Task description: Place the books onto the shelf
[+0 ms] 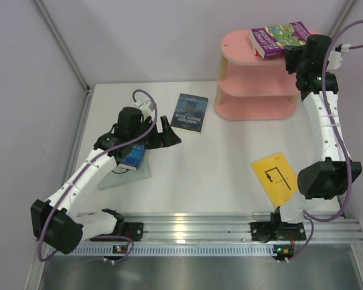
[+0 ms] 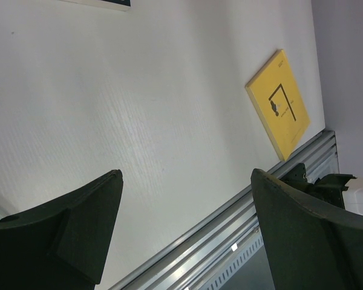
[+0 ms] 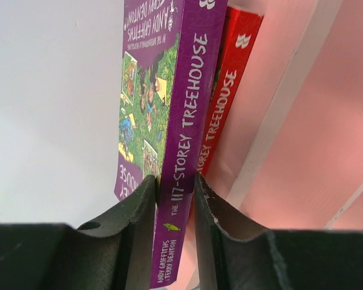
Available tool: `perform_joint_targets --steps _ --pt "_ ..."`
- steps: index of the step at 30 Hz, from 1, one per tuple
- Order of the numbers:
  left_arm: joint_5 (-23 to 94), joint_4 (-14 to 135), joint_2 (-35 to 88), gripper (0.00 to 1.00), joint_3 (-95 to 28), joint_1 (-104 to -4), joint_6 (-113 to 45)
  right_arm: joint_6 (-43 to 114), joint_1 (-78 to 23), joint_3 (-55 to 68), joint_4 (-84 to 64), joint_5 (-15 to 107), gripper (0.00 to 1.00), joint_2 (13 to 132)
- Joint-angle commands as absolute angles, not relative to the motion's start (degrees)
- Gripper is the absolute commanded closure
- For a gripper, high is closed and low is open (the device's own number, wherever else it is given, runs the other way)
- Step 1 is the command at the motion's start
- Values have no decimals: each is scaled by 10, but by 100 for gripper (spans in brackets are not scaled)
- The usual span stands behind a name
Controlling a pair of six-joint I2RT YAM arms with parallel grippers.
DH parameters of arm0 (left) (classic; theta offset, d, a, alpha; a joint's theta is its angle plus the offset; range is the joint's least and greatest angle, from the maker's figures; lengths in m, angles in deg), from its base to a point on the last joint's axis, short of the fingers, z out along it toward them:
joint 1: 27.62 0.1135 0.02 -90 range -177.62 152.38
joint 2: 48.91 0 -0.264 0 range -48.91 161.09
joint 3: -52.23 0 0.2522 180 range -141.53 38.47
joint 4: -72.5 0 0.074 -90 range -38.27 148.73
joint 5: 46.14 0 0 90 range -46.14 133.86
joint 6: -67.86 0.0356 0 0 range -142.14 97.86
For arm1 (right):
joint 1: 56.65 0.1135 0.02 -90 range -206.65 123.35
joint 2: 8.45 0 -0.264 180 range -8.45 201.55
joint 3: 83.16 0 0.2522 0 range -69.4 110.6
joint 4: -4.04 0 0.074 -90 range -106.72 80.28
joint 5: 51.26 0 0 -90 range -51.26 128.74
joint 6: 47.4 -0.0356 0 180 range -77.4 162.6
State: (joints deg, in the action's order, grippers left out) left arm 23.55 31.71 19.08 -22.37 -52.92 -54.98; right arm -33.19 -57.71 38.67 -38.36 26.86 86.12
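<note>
At the upper right of the top view, the right gripper [image 1: 294, 58] clamps the purple book [image 1: 279, 37] by one end of its spine, on the top board of the shelf [image 1: 239, 45] (a red book [image 3: 227, 90] lies flat against it). The book's long axis runs leftward from the fingers, so release looks next. The left gripper [image 1: 167, 136] hangs wide open at mid-left, nearest the navy book [image 1: 189, 112]. The yellow book [image 1: 278, 176] lies lower right.

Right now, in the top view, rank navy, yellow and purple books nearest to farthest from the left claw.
1. navy book, just beyond the left claw.
2. yellow book, front right.
3. purple book, far right, atop the shelf.
</note>
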Motion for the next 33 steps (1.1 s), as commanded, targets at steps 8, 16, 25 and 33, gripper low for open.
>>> perform_joint_targets --steps 8,16,25,33 --pt "247 329 182 8 -229 -531 -535 -299 -538 434 -369 228 60 843" --pt "245 329 187 8 -238 -531 -534 -189 -556 471 -457 256 47 845" --pt "265 309 191 8 -266 -532 -504 -15 -581 565 -530 334 56 878" --pt "215 324 285 30 -446 -532 -496 81 -610 583 -496 416 59 891"
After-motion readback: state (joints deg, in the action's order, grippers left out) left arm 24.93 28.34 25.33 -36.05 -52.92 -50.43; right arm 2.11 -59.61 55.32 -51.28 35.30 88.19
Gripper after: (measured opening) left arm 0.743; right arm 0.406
